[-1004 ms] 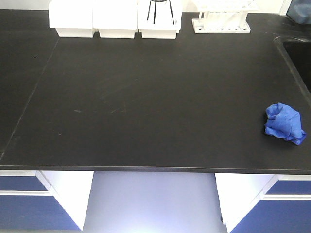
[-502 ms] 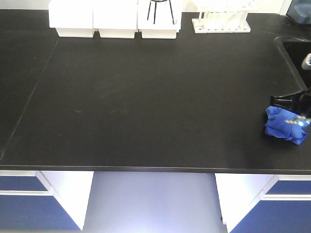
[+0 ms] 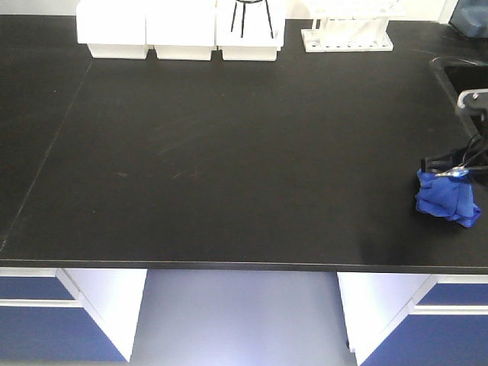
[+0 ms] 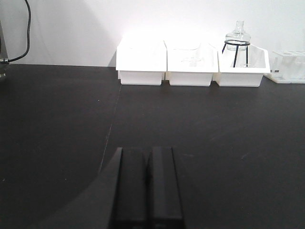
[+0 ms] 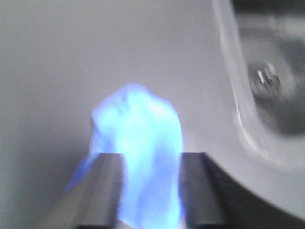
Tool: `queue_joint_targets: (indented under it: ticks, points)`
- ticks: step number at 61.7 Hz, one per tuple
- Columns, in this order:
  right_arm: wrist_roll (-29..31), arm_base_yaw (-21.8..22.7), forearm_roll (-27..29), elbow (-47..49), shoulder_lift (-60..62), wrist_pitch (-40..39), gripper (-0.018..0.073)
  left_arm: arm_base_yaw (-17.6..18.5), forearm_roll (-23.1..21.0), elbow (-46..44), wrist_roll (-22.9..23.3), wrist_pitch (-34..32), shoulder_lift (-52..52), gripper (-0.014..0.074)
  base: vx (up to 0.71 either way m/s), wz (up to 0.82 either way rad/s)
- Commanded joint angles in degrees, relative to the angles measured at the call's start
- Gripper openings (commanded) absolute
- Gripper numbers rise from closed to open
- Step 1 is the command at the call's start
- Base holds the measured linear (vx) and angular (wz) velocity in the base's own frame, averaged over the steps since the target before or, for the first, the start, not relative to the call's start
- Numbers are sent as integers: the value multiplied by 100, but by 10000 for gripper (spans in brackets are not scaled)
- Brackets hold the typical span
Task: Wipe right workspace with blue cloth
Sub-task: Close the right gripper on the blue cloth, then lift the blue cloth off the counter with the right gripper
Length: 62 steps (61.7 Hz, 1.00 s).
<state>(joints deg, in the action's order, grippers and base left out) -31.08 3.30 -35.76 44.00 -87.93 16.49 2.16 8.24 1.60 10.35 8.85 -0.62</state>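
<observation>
Right gripper [image 3: 456,171] has just reached the crumpled blue cloth [image 3: 446,202]
Near the black sink [image 3: 467,80], I see jaws apart astride it; grasp should come next.

Right end effector [image 5: 150,160] gapes; left end effector [image 4: 147,152] sits pinched together.

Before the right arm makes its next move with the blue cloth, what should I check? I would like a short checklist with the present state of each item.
1. Blue cloth sits between the fingers of the right claw: ok.
2. Right claw closed on the cloth: not ok, the fingers stand apart on both sides.
3. Sink rim apart from the claw: ok.
4. Table beside the cloth bare for wiping: ok.
5. Left claw shut and away from the cloth: ok.
</observation>
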Motion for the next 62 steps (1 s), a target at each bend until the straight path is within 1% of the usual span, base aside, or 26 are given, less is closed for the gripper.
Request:
queue_joint_targets:
  ticks: [1,7,13,21,29,37,41,46,48,51,53,57,59,62]
  points:
    - [-301,80,-239,180,-9,-237,422,26,5,175,49,-476,-93,-6,0,0]
    - [-826,256,-242,180,-222,-729,445,26,5,175,49,-476,-93,-6,0,0]
    - [-1111,418,-242,180,-431,-1060,444,26,5,175,49,-476,-93,-6,0,0]
    - [-1113,521,-268,180,-652,-1107,444,26,5,175,49,-476,-93,-6,0,0]
    - [-1068,521,-458,180,-880,-1224,441,26,5,175,49,-476,-93,-6,0,0]
    - [-1068,511,-500,180,-1073,-1501,412,26,5,175,49,-476,-93,-6,0,0]
    - [-1068,511,-500,180,-1114,-1597,368,26,5,175,49,-476,-93,-6,0,0]
    - [-1068,511,-500,180,-1113,-1649,283,26,5,175,49,-476,-93,-6,0,0]
    - [-1068,511,-500,180,-1101,-1616,244,26,5,175,49,-476,-93,-6,0,0]
    - [-1068,511,-500,180,-1082,-1610,162,26,5,175,49,-476,-93,-6,0,0]
    - [-1068,511,-500,180,-1057,-1610,132,26,5,175,49,-476,-93,-6,0,0]
    - [-1059,511,-500,180,-939,-1580,33,26,5,175,49,-476,-93,-6,0,0]
    - [-1035,511,-500,180,-861,-1573,-3,26,5,175,49,-476,-93,-6,0,0]
    - [-964,511,-500,180,-722,-1564,-13,26,5,175,49,-476,-93,-6,0,0]
